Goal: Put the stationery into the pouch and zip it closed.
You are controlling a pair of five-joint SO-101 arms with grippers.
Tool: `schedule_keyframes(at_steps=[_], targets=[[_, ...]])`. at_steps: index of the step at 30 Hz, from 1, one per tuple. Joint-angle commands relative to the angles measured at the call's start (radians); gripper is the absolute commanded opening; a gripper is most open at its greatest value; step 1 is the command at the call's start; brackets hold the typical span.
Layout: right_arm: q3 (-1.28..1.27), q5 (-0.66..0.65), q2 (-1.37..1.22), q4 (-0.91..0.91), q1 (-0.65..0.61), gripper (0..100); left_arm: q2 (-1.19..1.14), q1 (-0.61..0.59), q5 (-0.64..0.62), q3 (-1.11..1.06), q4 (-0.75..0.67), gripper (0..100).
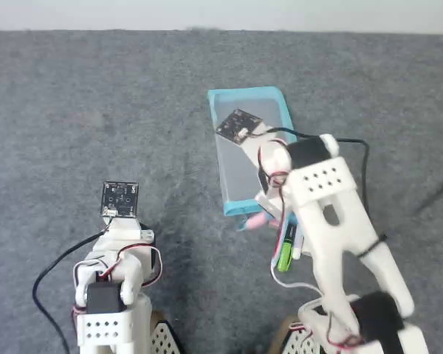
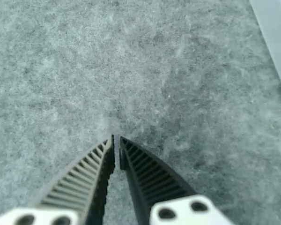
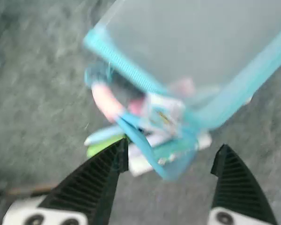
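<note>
The pouch [image 1: 240,169] lies on the tabletop [image 1: 96,110] right of the middle, toward the far edge, with its open end facing the near edge. Stationery [image 1: 284,254] sticks out of that end: a pink piece, a green one and white ones, bunched together. The right gripper [image 3: 173,145] hangs over this bundle with its jaws wide apart, gripping nothing; whether a finger touches the pens cannot be told. The left gripper [image 2: 116,139] sits near the near left corner, tips pressed together and empty, above bare felt.
</note>
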State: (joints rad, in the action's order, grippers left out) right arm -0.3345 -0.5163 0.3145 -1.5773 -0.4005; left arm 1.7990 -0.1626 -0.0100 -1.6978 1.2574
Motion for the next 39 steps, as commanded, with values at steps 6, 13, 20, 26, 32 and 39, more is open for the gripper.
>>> schedule_keyframes(at_steps=[6,13,20,26,32,39], targets=[[-0.052,0.071,0.189,-0.045,-0.186,29.6,0.02,-0.006,-0.011,0.012,0.003,2],[-0.161,0.253,-0.143,0.231,-0.291,29.6,0.02,-0.006,-0.011,0.012,0.003,2],[-0.104,0.511,-0.449,0.326,-0.355,29.6,0.02,-0.005,-0.011,0.012,0.003,2],[-0.074,0.525,-0.516,0.303,-0.367,29.6,0.02,-0.006,-0.011,0.012,0.003,2],[-0.086,0.526,-0.516,0.298,-0.364,21.5,0.02,-0.006,-0.011,0.012,0.003,2],[-0.11,0.494,-0.516,0.306,-0.363,19.5,0.02,-0.006,-0.011,0.012,0.003,2]])
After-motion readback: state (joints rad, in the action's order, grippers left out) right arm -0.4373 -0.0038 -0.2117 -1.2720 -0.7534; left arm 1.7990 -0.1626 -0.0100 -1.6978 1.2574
